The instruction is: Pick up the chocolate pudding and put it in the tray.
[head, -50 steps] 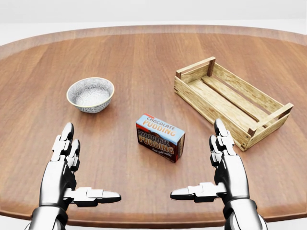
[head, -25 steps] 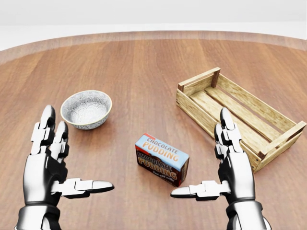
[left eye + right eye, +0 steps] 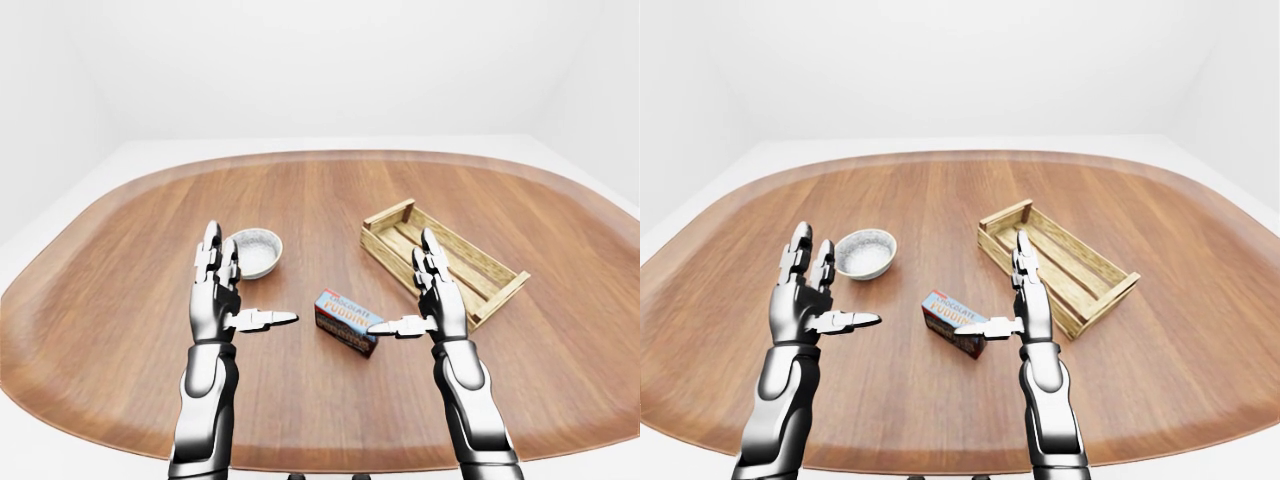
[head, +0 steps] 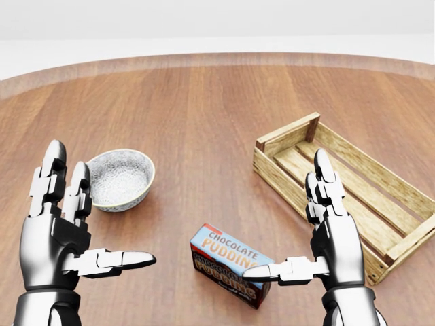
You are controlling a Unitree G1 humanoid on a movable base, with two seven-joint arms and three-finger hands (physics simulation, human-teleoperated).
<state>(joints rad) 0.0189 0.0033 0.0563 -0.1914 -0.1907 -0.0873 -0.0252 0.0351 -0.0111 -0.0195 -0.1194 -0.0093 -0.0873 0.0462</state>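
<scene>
My left hand [image 4: 64,231] and right hand [image 4: 319,234] hover spread apart. The pudding box [image 4: 228,274] lies on the table [image 3: 330,195] beside the tray [image 4: 343,187]; only the eye views show the table's whole rim.

The renders are bright and evenly lit, with soft light from above. Shadows are faint and diffuse: a pale one lies under the bowl [image 4: 120,179] and along the crate [image 4: 343,187]. The wooden surface [image 4: 204,115] carries a mild sheen, no harsh glare. The metal fingers [image 4: 319,178] show white highlights. Everything is sharp; the eye views bend the surface's rim, wide-angle.
</scene>
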